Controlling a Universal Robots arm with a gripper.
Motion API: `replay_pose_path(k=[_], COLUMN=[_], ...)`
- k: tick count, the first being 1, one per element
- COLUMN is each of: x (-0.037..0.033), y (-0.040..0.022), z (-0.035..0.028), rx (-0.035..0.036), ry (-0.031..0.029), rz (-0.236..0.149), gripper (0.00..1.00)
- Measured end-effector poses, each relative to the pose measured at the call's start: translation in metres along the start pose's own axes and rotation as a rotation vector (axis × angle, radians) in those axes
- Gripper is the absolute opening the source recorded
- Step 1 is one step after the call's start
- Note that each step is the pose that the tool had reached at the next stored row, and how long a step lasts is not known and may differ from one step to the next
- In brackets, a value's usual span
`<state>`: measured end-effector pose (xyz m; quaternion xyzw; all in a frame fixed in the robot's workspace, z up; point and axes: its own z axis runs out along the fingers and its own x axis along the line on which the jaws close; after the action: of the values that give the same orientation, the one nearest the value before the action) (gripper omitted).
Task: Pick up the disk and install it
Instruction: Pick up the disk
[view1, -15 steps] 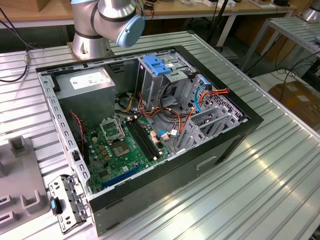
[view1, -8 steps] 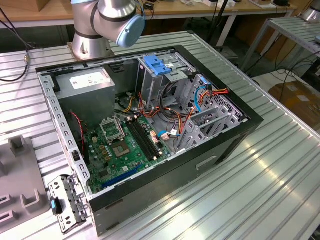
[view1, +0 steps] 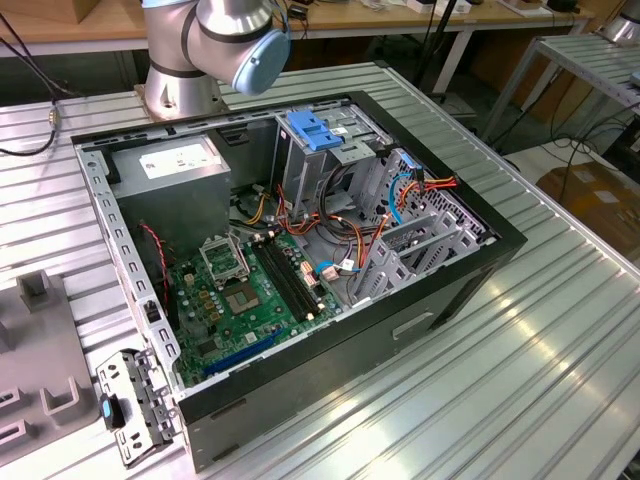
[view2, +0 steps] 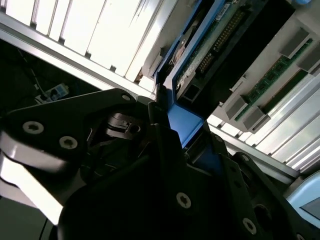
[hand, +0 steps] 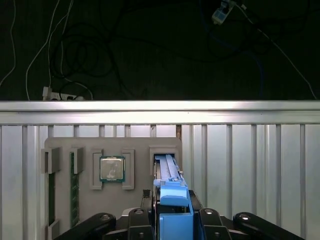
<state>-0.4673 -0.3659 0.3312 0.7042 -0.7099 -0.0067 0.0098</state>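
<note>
The gripper (hand: 173, 222) is clamped on the blue-railed disk (hand: 167, 172), standing on edge in a slot of the grey holder (hand: 140, 145) beside the chip (hand: 112, 168): seemingly the pick-up step, calling for a straight pull clear of the slot walls.

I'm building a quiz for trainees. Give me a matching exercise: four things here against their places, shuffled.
1 disk
2 processor chip
3 blue bracket
4 motherboard

A atop the metal cage
B flat inside the case
C between the fingers of the gripper, in a slot of the grey holder
D in the grey holder's square recess

Pairs: 1-C, 2-D, 3-A, 4-B
</note>
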Motion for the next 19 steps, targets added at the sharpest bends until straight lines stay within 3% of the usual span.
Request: replay_pose_path(k=[6,19], x=[0.0001,0.0001], y=[0.0005,0.0006], z=[-0.0224,-0.0244], rx=[0.0002,0.0012], ry=[0.0,-0.0001], rz=[0.0,0.0], gripper=[0.37,0.37])
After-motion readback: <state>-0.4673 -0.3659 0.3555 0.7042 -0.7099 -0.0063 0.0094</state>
